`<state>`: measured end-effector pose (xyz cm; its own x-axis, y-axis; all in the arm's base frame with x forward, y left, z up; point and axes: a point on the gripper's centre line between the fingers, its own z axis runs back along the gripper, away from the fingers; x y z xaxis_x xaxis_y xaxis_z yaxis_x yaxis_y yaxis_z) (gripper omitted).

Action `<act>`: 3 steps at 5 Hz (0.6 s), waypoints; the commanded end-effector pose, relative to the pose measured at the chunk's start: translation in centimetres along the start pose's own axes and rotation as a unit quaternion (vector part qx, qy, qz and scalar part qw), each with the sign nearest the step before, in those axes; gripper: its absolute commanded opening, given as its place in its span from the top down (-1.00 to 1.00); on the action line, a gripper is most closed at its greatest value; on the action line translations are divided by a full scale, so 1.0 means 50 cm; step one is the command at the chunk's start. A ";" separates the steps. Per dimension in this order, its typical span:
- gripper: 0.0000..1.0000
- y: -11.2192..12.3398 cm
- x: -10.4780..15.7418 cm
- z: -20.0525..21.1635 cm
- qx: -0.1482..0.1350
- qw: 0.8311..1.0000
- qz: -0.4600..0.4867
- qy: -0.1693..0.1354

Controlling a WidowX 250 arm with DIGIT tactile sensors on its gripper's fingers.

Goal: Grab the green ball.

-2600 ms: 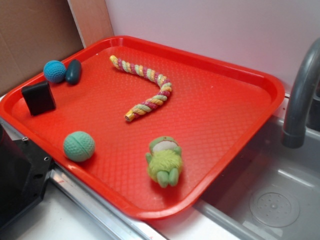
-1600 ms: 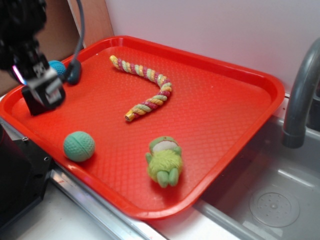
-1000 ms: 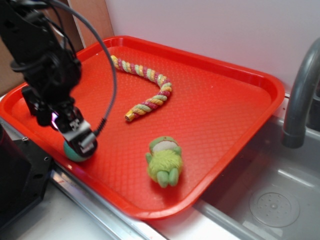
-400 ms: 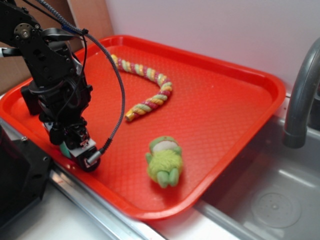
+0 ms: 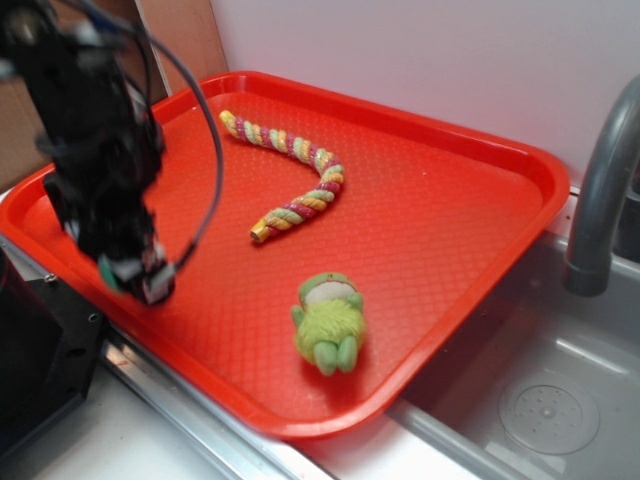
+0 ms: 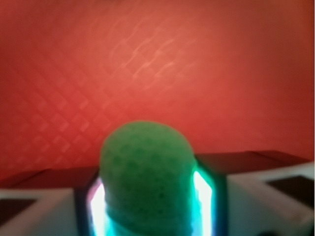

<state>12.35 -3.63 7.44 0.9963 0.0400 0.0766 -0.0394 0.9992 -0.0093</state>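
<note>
The black robot gripper (image 5: pixel 128 272), blurred in the exterior view, hangs over the near-left part of the red plastic tray (image 5: pixel 480 200), whose floor carries a fine diamond-embossed pattern. The wrist view shows the small mint-green rubber ball (image 6: pixel 146 179), round and dimpled, clamped between the two fingers (image 6: pixel 211 196), with the patterned tray floor out of focus behind it. On the tray, toward its centre, lies a curved, twisted rope toy (image 5: pixel 290 175) in yellow, pink and white; a fuzzy yellow-green frog plush (image 5: pixel 328 322) sits near the tray's front rim.
</note>
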 end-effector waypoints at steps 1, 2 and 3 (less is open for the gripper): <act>1.00 -0.003 0.092 0.201 -0.008 0.998 0.055 -0.032; 1.00 0.018 0.117 0.298 -0.018 0.997 0.071 -0.031; 1.00 0.034 0.153 0.286 -0.024 0.997 0.076 0.004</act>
<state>18.51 -1.90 21.18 0.9833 0.1812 0.0150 -0.1800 0.9817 -0.0619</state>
